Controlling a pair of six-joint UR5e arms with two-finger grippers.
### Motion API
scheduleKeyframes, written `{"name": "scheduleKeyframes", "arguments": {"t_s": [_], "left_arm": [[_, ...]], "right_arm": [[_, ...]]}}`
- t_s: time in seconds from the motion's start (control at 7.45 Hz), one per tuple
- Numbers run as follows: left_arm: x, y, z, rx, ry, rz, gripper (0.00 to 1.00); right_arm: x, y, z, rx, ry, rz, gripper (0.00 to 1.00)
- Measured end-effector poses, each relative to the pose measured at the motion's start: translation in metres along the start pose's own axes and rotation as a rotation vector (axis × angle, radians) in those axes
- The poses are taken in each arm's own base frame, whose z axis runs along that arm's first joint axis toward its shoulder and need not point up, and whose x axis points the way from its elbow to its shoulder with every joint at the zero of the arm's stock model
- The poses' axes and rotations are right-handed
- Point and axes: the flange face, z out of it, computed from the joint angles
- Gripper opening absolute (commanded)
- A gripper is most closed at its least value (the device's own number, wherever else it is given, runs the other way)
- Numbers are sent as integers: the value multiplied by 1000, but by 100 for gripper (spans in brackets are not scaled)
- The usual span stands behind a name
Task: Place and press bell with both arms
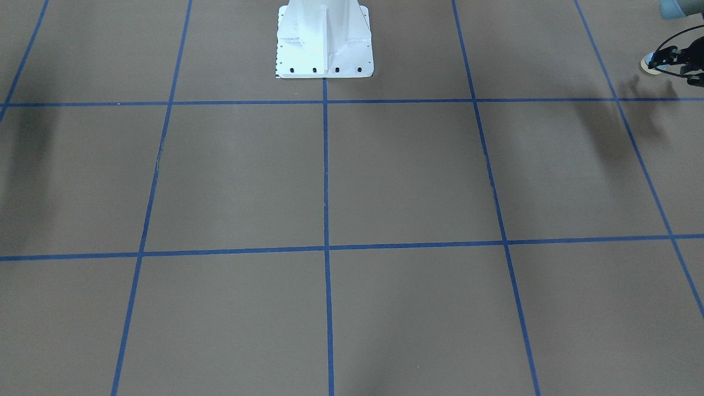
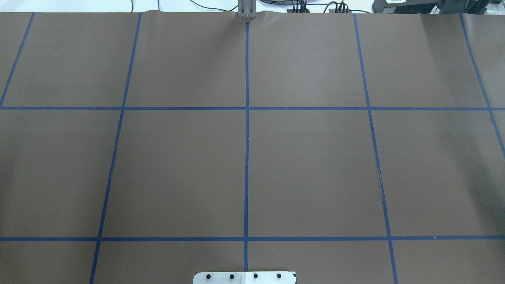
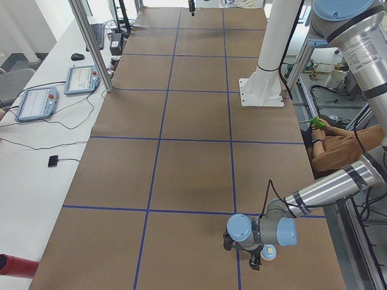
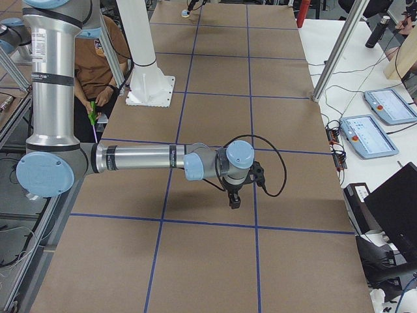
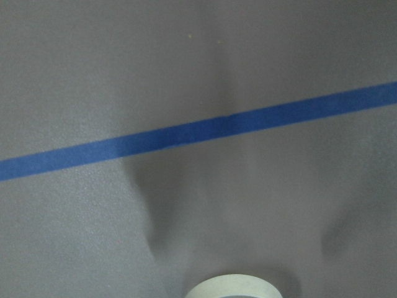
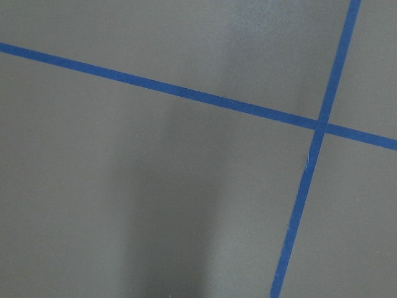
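Observation:
The bell (image 1: 652, 64), light blue with a cream base, sits on the brown table at the far right of the front-facing view. My left gripper (image 1: 674, 61) is just beside it, fingers spread wider than the bell. The left wrist view shows only the bell's cream rim (image 5: 232, 287) at its bottom edge, with finger shadows on both sides. In the left side view the left gripper (image 3: 254, 261) is low at the near table end beside the bell (image 3: 270, 252). My right gripper (image 4: 233, 201) points down above the table in the two side views only; I cannot tell whether it is open.
The white bolted pedestal (image 1: 324, 44) stands at the table's robot side. Blue tape lines (image 2: 247, 138) divide the brown table into squares. A seated person (image 3: 338, 145) is beside the table. Tablets (image 3: 78, 78) lie on the side bench.

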Motion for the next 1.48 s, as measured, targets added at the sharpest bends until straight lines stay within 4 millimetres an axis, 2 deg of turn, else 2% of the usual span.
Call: {"name": "scheduleKeyframes", "arguments": {"t_s": [0.4, 1.48], "left_arm": [[7, -5, 4, -18, 36, -30, 100], [0, 2, 13, -44, 33, -71, 100]], "right_arm": [[-1, 0, 0, 1, -1, -4, 100], [-4, -2, -1, 5, -5, -8, 100]]}}
